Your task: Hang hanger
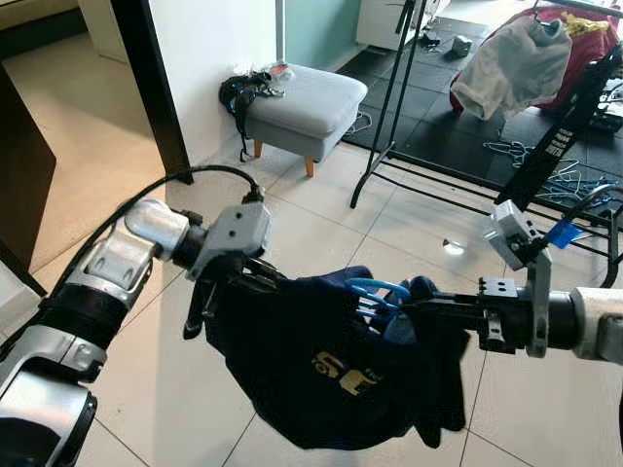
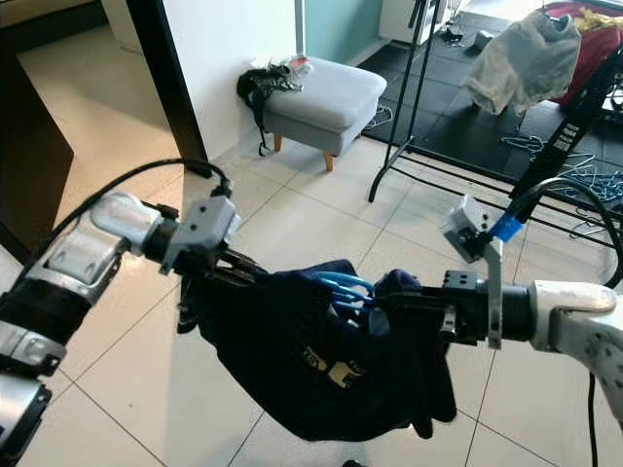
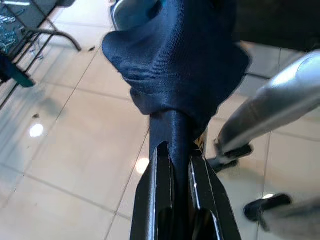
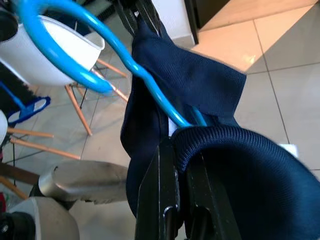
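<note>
Between the two arms, close to the camera: a dark navy garment [image 1: 331, 365] sags in a sling over the tiled floor [image 1: 321, 229], yellow lettering on its front. Left gripper [image 1: 229, 282] has one end; in the left wrist view its black fingers [image 3: 159, 190] are clamped on a bunched fold of the fabric. Right gripper [image 1: 419, 309] comes in level from the right, fingers closed on the ribbed collar edge and the wire of the blue hanger [image 1: 378, 290]; the right wrist view shows the hanger's loop [image 4: 75, 45] curving up out of the neck opening, right beside the fingertip. Hanger is threaded in the garment, held in the air, not on any rail.

Further back: grey ottoman [image 1: 304, 97] on wooden legs against the white wall, black straps piled on its left corner. Right of it, black clothes rack [image 1: 389, 107] standing on the tiles in front of dark mats. Past that, a pile of loose hangers [image 1: 560, 180] on the floor and a beige garment [image 1: 511, 63] draped over red fabric.
</note>
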